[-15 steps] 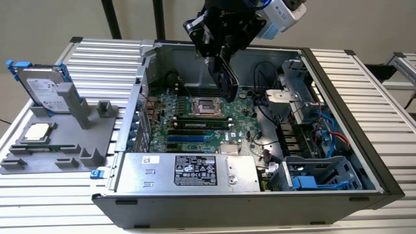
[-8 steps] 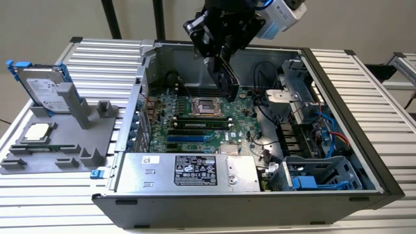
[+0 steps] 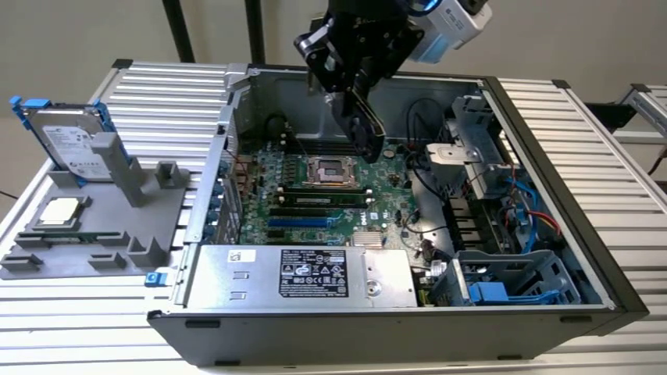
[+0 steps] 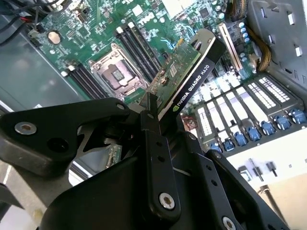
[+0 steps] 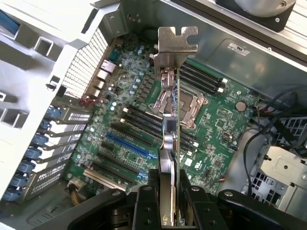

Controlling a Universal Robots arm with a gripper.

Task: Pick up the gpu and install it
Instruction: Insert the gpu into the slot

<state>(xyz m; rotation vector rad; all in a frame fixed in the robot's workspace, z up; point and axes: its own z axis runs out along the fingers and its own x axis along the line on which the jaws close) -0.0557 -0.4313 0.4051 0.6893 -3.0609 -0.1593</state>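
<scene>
In the exterior view the hand (image 3: 349, 90) hangs over the open computer case (image 3: 542, 156) on the ribbed metal surface (image 3: 583, 101), closed on the gpu (image 3: 362, 129). The card points down towards the motherboard (image 3: 312, 195), its lower end near the CPU socket (image 3: 331, 168) and clear of the board. Towards the exterior view's left, outside the case, a hard drive (image 3: 73, 144) and a CPU chip (image 3: 59, 212) sit on a grey holder (image 3: 105, 234). In the second wrist view the black fingers (image 4: 154, 143) clamp one end of the gpu (image 4: 188, 76), which reaches out above the board. In the first wrist view the gpu (image 5: 172, 124) is seen edge-on between the fingers (image 5: 146, 211). Its silver bracket (image 5: 177, 43) is at the far end, and the blue slot (image 5: 127, 146) lies beside and below it.
</scene>
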